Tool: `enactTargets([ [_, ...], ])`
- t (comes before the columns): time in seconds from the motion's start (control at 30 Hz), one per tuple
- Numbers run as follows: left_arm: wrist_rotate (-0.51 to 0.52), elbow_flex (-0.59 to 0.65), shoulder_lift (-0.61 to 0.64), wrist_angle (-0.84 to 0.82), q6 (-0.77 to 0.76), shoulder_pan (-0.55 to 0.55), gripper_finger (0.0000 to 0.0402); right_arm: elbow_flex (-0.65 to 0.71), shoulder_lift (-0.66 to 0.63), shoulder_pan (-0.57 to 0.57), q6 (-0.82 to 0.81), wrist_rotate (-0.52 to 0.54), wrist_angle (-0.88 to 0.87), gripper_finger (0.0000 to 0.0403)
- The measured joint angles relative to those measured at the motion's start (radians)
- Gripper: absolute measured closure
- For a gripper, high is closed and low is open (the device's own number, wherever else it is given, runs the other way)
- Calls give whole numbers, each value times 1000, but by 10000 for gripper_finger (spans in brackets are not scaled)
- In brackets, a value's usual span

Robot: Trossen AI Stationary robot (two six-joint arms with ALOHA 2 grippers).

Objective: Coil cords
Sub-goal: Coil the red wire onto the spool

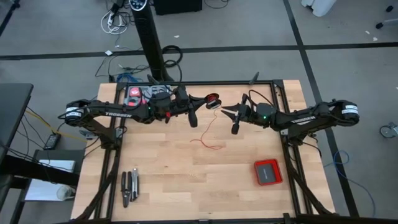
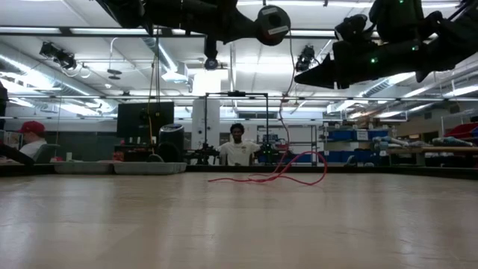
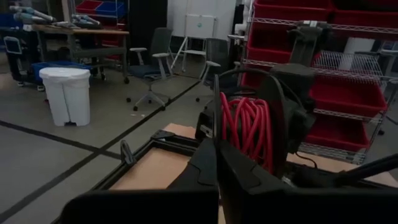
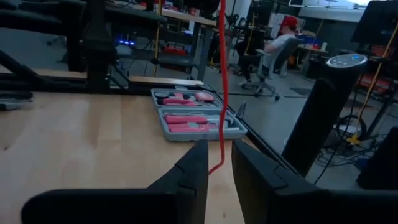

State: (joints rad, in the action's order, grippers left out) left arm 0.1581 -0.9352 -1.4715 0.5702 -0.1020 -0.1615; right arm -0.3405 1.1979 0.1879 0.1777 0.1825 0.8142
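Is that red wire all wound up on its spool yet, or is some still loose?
Partly wound. A red coil sits on the spool, but a loose tail of red wire still trails in squiggles on the table.

We see a light wood-plank table point(image 1: 168, 162), matt, smooth grain. Frame rails point(image 1: 205, 83) look like black matt metal. Red wire point(image 4: 221, 81) has a smooth plastic jacket, slight sheen; coiled on a black plastic spool point(image 3: 283, 106). Gripper fingers point(image 4: 193, 171) are matt black plastic. Red box point(image 1: 267, 172) is glossy plastic. Tool case point(image 4: 196, 121) is grey matt plastic.
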Motion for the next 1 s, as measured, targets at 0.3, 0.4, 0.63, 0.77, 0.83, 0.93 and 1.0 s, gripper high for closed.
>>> enactTargets([
  [0.3,-1,0,0,7,23,0,401,0,59,1,48,14,70,333],
  [0.4,-1,0,0,7,41,0,401,-1,88,3,69,25,129,337],
  [0.63,-1,0,0,10,47,0,401,0,137,16,71,29,165,347],
  [0.77,-1,0,0,11,47,0,401,-6,143,24,72,29,182,352],
  [0.83,-1,0,0,17,47,0,401,-23,143,26,84,29,181,354],
  [0.93,-1,0,0,44,77,0,401,-60,143,26,127,29,171,356],
  [1.0,1,0,0,70,127,0,401,-86,143,27,154,29,153,359],
])
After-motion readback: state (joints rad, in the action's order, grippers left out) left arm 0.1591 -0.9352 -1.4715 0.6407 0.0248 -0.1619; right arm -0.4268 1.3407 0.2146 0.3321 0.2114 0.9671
